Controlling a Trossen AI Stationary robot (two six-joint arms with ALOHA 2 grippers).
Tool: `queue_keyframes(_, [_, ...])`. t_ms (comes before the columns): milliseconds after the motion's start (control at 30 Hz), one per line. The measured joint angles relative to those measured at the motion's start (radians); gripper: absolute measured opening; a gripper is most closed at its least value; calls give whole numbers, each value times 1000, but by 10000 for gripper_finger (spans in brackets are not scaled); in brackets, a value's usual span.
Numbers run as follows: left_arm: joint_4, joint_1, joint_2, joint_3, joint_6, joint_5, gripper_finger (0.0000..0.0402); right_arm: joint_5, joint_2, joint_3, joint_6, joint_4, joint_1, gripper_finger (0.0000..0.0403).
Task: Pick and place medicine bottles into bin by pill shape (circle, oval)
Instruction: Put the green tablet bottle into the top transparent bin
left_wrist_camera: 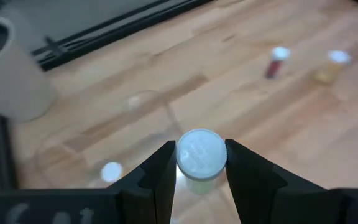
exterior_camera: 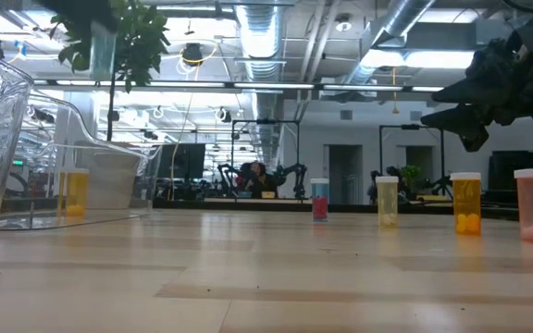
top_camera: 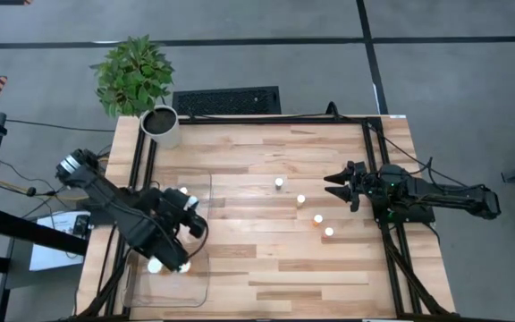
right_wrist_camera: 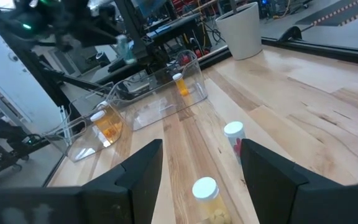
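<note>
**Left gripper holds a bottle above the clear bin**

At the table's left, the left gripper [left_wrist_camera: 197, 171] is clamped on a white-capped medicine bottle [left_wrist_camera: 199, 154], upright, directly above the clear bin [top_camera: 206, 192], which already holds one bottle. Mid-table, four medicine bottles [top_camera: 301, 199] stand in a loose line, nearest the right gripper [top_camera: 340, 185], which hovers beside them with fingers spread wide, empty.

high: overhead, down | low: tabletop-level | wrists: forward | shared: table [top_camera: 266, 259]
</note>
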Motion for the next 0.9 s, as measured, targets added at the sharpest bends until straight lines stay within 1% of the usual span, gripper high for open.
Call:
queue_keyframes(167, [12,35,-78,-167,-98,-30,119,0,0,0,7,0,0,225])
queue_keyframes(300, [118,67,-125,-297,-89,-63,119,0,0,0,8,0,0,225])
queue_keyframes(400, [244,101,-129,-379,-24,-62,119,0,0,0,8,0,0,225])
queue_keyframes(533, [423,145,-128,-456,119,-62,119,0,0,0,11,0,0,225])
queue_keyframes(733, [564,213,-128,-524,244,-57,119,0,0,0,11,0,0,225])
queue_keyframes(900, [682,254,-122,-571,364,-25,119,0,0,0,11,0,0,225])
